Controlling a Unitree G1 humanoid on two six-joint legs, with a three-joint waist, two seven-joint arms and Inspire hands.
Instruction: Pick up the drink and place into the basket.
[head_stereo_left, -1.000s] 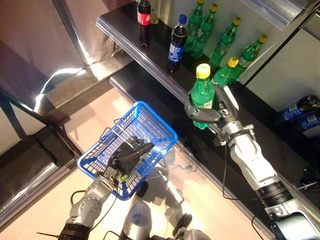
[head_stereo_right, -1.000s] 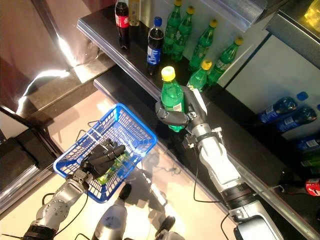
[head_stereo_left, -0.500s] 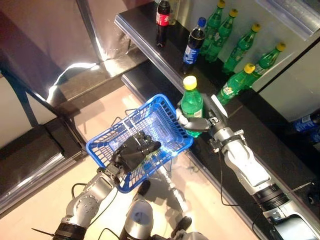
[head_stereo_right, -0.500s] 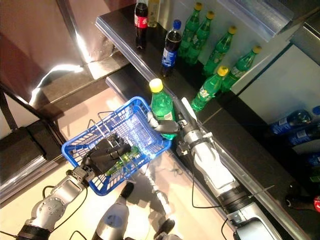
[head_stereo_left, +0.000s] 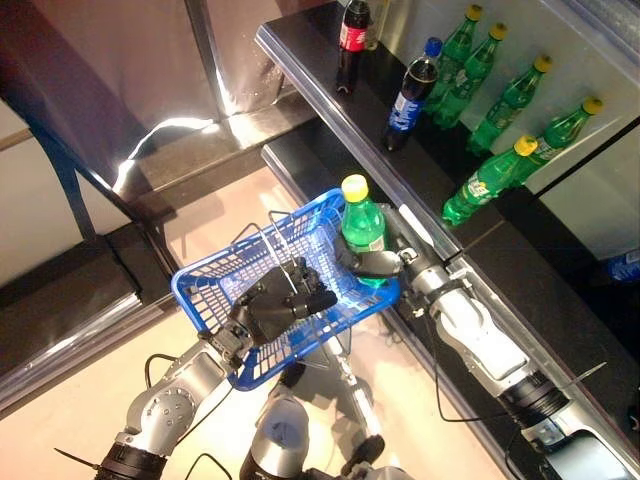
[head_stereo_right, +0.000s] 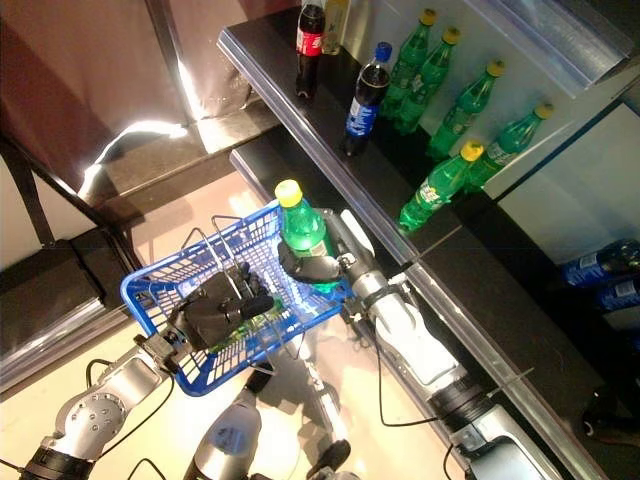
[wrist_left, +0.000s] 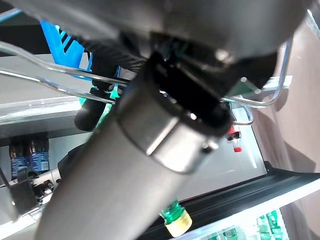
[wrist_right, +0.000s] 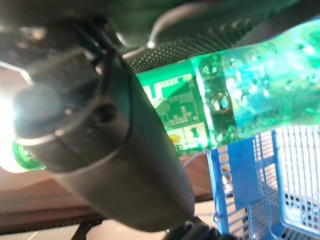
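My right hand (head_stereo_left: 372, 265) is shut on a green bottle with a yellow cap (head_stereo_left: 362, 226) and holds it upright over the right end of the blue basket (head_stereo_left: 215, 285). The bottle's base sits just inside the basket's rim. It also shows in the right wrist view (wrist_right: 240, 105), held by my right hand (wrist_right: 100, 150). My left hand (head_stereo_left: 275, 305) is shut on the basket's thin wire handles (head_stereo_left: 275, 245) and holds the blue basket raised in front. A green drink (head_stereo_right: 245, 322) lies in the basket under that hand.
A black shelf (head_stereo_left: 320, 75) runs along the right with green bottles (head_stereo_left: 500, 100), a dark blue-labelled bottle (head_stereo_left: 410, 92) and a dark red-labelled bottle (head_stereo_left: 349, 40). A lower black ledge (head_stereo_left: 560, 290) lies beside my right arm. Beige floor (head_stereo_left: 80, 400) lies below.
My right hand has carried the green bottle left and down, from beside the basket's right rim to over its right end. The camera view has shifted a little.
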